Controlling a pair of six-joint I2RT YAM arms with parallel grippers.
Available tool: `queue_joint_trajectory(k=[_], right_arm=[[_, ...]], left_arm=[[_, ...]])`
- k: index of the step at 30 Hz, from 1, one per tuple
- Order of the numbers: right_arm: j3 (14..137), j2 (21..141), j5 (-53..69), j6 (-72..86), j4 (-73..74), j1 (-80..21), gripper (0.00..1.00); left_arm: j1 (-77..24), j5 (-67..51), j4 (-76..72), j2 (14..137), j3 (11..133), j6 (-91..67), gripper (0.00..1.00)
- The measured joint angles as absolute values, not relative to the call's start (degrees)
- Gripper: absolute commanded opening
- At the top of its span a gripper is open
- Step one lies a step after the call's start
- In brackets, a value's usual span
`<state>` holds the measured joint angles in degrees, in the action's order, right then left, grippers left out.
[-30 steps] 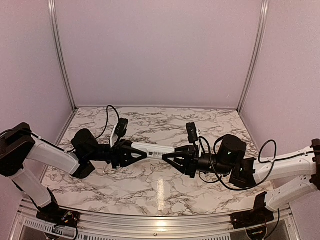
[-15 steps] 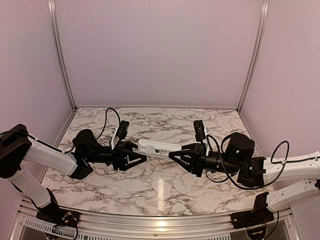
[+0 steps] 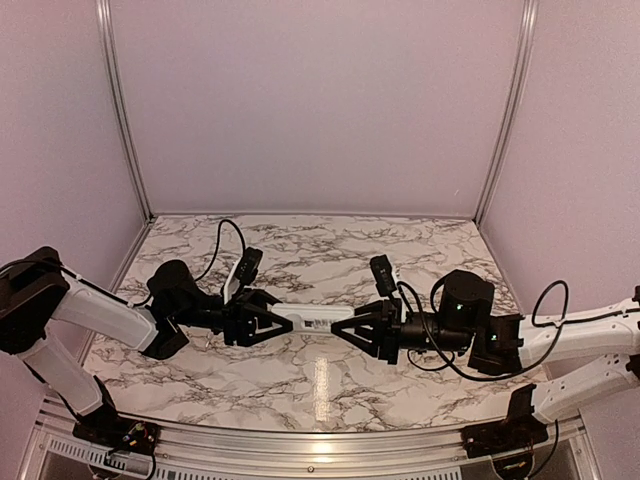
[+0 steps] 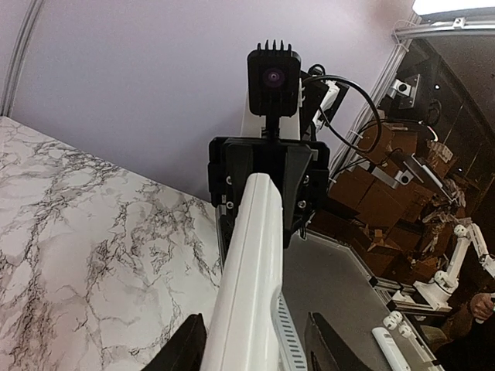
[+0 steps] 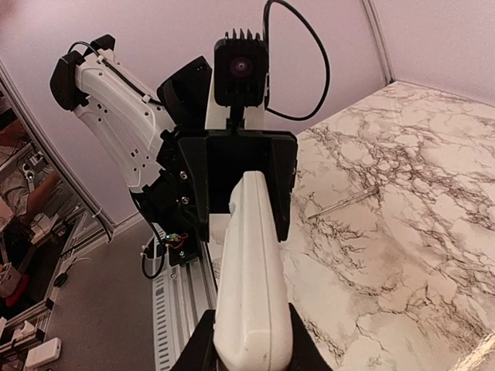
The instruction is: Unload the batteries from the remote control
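Both arms reach inward low over the table, forearms nearly level, and meet tip to tip at the middle. The right gripper (image 3: 338, 328) is clamped on one end of the remote control (image 3: 312, 320), holding it off the surface. The left gripper (image 3: 283, 318) straddles the other end with its fingers apart (its wrist view shows them flanking the white bar). Half a second ago the remote sat higher and more tilted. The table (image 3: 330, 250) is white marble-patterned and the walls (image 3: 320, 100) are lilac.

Mid-air bar of the remote control (image 3: 312, 319) between left pincer (image 3: 283, 317) and right pincer (image 3: 339, 325); open marble table (image 3: 330, 250) behind.
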<state>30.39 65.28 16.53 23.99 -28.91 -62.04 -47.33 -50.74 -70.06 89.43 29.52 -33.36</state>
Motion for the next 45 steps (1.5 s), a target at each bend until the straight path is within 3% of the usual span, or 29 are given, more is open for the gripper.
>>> queue_joint_trajectory(k=[7, 10, 14, 17, 20, 21, 23, 24, 25, 28, 31, 33, 40, 45], right_arm=[[31.3, 66.5, 17.3, 23.9, -29.0, -62.0, 0.0], [31.7, 67.4, 17.7, 23.9, -29.0, -62.0, 0.0], [32.1, 68.0, 18.3, 24.1, -29.3, -62.0, 0.0], [32.2, 68.0, 18.5, 24.0, -29.5, -62.0, 0.03], [32.2, 67.9, 16.8, 24.0, -29.2, -62.2, 0.3], [32.2, 67.7, 15.9, 24.1, -28.7, -62.4, 0.52], [32.5, 67.1, 12.4, 23.9, -27.2, -62.8, 0.83], [32.6, 66.8, 10.0, 24.0, -26.2, -62.8, 0.94], [32.8, 66.4, 7.4, 24.0, -25.0, -62.7, 0.98], [33.3, 65.1, 0.6, 23.9, -21.6, -62.4, 0.98], [34.7, 64.2, -4.2, 24.0, -17.8, -62.4, 0.98], [36.2, 64.0, -7.2, 24.1, -15.2, -62.4, 0.98], [40.1, 64.1, -10.4, 24.5, -10.8, -62.4, 0.98], [41.8, 66.9, -8.3, 24.4, -10.7, -62.5, 0.98]], left_arm=[[-47.3, -52.0, -70.6, 91.0, 30.0, -34.5, 0.34], [-47.3, -52.3, -71.0, 91.1, 30.0, -34.9, 0.24], [-47.3, -53.5, -72.0, 91.1, 30.1, -35.0, 0.0], [-47.2, -53.9, -72.6, 91.2, 30.2, -35.5, 0.0], [-47.1, -53.6, -73.1, 91.4, 30.2, -35.9, 0.0], [-47.1, -53.5, -73.1, 91.5, 30.2, -35.9, 0.0], [-47.1, -52.4, -73.1, 91.5, 30.2, -36.5, 0.01], [-47.1, -51.6, -73.1, 91.5, 30.2, -36.6, 0.01], [-47.1, -50.9, -72.9, 91.5, 30.2, -36.6, 0.02], [-47.0, -48.0, -70.6, 91.5, 30.2, -35.8, 0.03], [-46.8, -45.8, -68.6, 91.5, 30.2, -35.2, 0.12], [-46.5, -43.9, -67.1, 91.5, 30.2, -34.6, 0.0], [-45.0, -36.8, -60.7, 91.1, 30.2, -33.8, 0.0], [-40.9, -37.5, -64.7, 94.4, 30.2, -38.3, 0.0]])
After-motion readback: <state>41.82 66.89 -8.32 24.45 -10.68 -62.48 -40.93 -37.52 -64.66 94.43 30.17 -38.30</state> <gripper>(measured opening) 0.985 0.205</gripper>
